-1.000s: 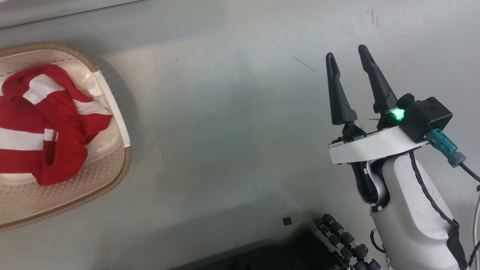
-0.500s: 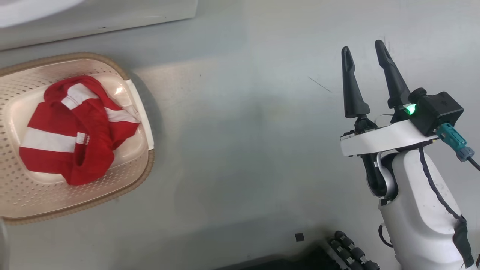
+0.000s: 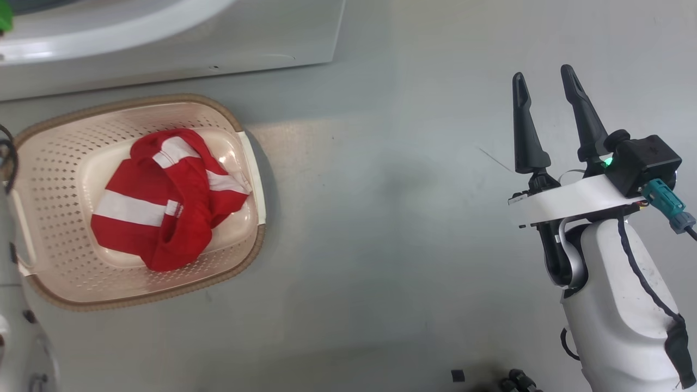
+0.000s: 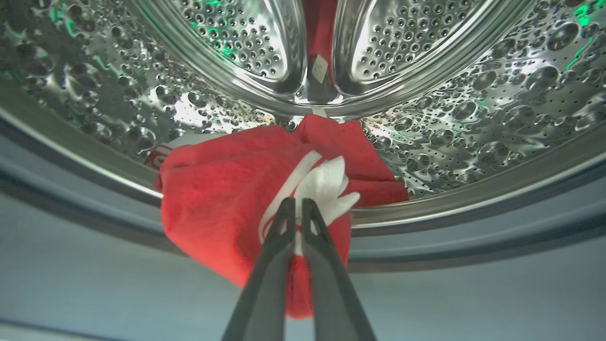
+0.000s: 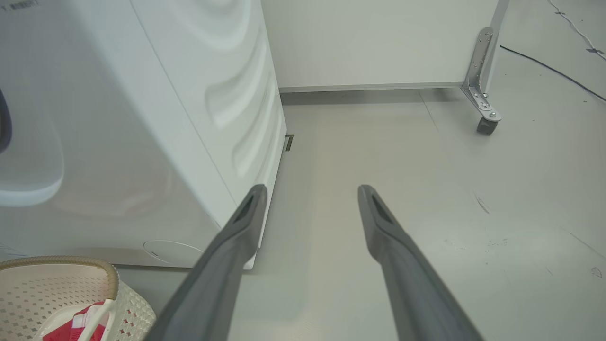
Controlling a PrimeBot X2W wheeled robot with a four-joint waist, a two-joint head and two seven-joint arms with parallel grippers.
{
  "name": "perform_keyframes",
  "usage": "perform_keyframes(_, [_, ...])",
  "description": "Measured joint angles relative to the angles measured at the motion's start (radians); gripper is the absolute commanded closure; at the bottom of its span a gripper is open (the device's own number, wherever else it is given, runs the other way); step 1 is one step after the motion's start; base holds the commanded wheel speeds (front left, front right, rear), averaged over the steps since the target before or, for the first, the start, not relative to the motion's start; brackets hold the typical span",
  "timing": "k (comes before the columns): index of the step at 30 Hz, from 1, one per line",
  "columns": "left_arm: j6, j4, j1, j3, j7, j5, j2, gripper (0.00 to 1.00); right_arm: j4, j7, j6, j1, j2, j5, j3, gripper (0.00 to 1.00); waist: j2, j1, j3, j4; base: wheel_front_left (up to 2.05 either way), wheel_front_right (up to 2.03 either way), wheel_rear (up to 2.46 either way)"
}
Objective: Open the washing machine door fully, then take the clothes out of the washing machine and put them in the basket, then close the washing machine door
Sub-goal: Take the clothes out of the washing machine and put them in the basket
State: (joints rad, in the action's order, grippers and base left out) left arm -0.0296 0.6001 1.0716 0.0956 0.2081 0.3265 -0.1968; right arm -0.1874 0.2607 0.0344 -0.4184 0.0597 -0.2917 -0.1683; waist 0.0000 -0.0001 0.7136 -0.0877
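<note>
The left wrist view looks into the washing machine's steel drum [image 4: 426, 118]. My left gripper [image 4: 294, 203] is shut on the clothes [image 4: 213, 189], a red garment with white trim that hangs over the drum's lip. Another red-and-white garment [image 3: 169, 218] lies in the cream basket [image 3: 54, 163] on the floor, just in front of the white washing machine [image 3: 163, 49]. My right gripper [image 3: 542, 73] is open and holds nothing, hovering over bare floor well to the right of the basket. The right wrist view shows its fingers [image 5: 246, 213] spread, the washing machine [image 5: 165, 118] at left and the basket [image 5: 71, 263] at the lower left. The washing machine door is open.
Grey floor stretches between the basket and my right arm. A white panel on a caster [image 5: 485, 124] stands behind the machine, with a cable [image 5: 544, 66] on the floor beside it. My pale left forearm [image 3: 16, 326] is at the head view's lower left.
The head camera has turned, so the basket and the machine's base now sit further right and lower in the picture. My right gripper stays open.
</note>
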Motion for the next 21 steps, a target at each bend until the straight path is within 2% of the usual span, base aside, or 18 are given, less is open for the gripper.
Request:
perform_keyframes(11, [-0.046,0.045,-0.198,0.023,-0.135,0.067,0.089,1.0,-0.034,0.0,0.011,0.032,0.0,0.012,0.035,0.0,0.0,0.0,-0.109,0.043,0.0,0.0,0.0])
perform_keyframes(21, [-0.066,0.09,-0.391,0.018,-0.231,0.081,0.128,1.0,-0.058,0.0,0.017,0.079,0.0,0.012,0.059,0.0,0.0,0.0,-0.207,0.067,0.0,0.0,0.0])
